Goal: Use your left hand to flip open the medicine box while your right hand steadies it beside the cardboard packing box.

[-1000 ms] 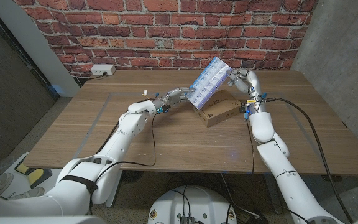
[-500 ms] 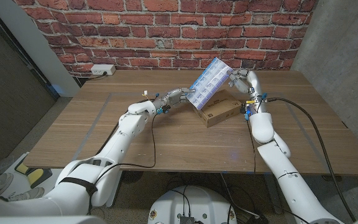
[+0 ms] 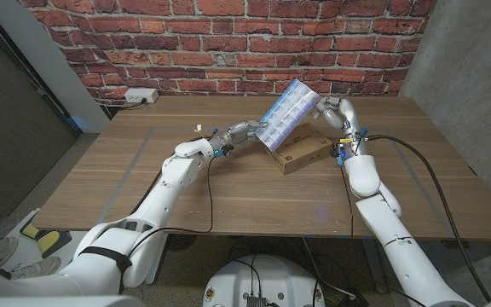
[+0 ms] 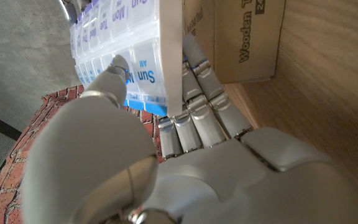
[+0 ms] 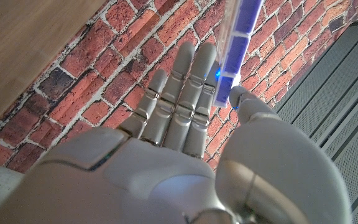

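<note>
I hold the medicine box, a weekly pill organizer with clear day-labelled lids on a blue base, tilted up in the air just above the cardboard packing box. It is not resting on the wooden table; it hangs between my two hands, its low end to the left of the packing box and its high end above it.

My left hand grips the low end. In the left wrist view the thumb presses on the lid face next to the "Sun AM" cell, and the fingers run up the other side of the organizer. This hand is grasping, not released.

My right hand pinches the high end. In the right wrist view the thumb sits on one side of the organizer's edge and the extended fingers back the other side.

Judged state: both grasps are set, and no lid appears to be flipped yet.

Hazards from this position:
- The right-hand contact is only at the edge. A hard thumb push from the left hand could lever the organizer out of that pinch, dropping it onto the packing box.
- The thumb pad covers a lid face rather than a tab. It may slide without catching.
- With the organizer tilted, an opened cell could spill any contents; I cannot tell whether the cells are filled.
</note>
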